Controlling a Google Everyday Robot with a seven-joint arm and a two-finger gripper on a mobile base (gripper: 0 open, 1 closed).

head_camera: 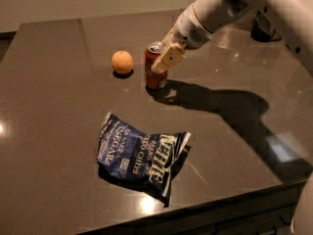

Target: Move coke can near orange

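Note:
A red coke can (154, 71) with a silver top stands upright on the dark table (58, 131), a short way right of the orange (122, 62). The orange is small, round and matte, and sits at the back left of the middle. My gripper (164, 60) reaches in from the upper right and is shut on the coke can, with one tan finger (167, 59) across the can's front. The can's base is at or just above the tabletop; I cannot tell which.
A crumpled dark blue chip bag (142, 153) lies in front, below the can. The arm's shadow falls to the right of the can. The table's front edge (205, 204) runs along the bottom right. A dark object (264, 31) stands at the back right.

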